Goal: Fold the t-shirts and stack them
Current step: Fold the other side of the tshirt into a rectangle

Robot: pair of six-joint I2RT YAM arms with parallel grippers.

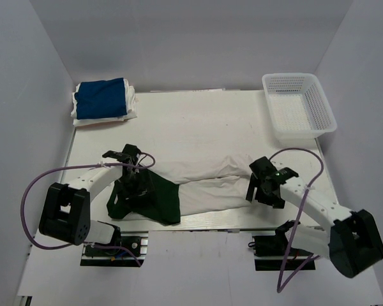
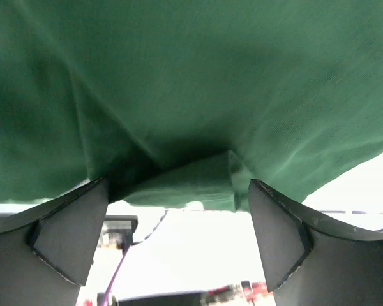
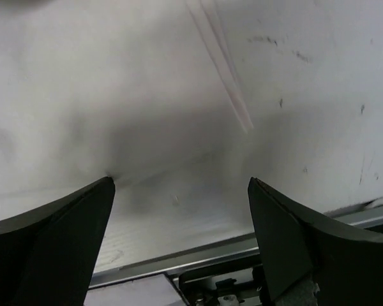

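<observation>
Green shirt (image 1: 163, 201) lies bunched at the near left of the counter (image 1: 198, 121), directly under my left tool (image 2: 179, 185), which is spread around a fold of it. My right tool (image 3: 180, 182), also spread, hovers well apart to the right.

A robot lab is indicated: a white table (image 1: 198, 121) is boxed in by bare white walls (image 1: 191, 38), and a left arm (image 1: 92, 178) and right arm (image 1: 316, 204) are bolted at the frame's bottom.
</observation>
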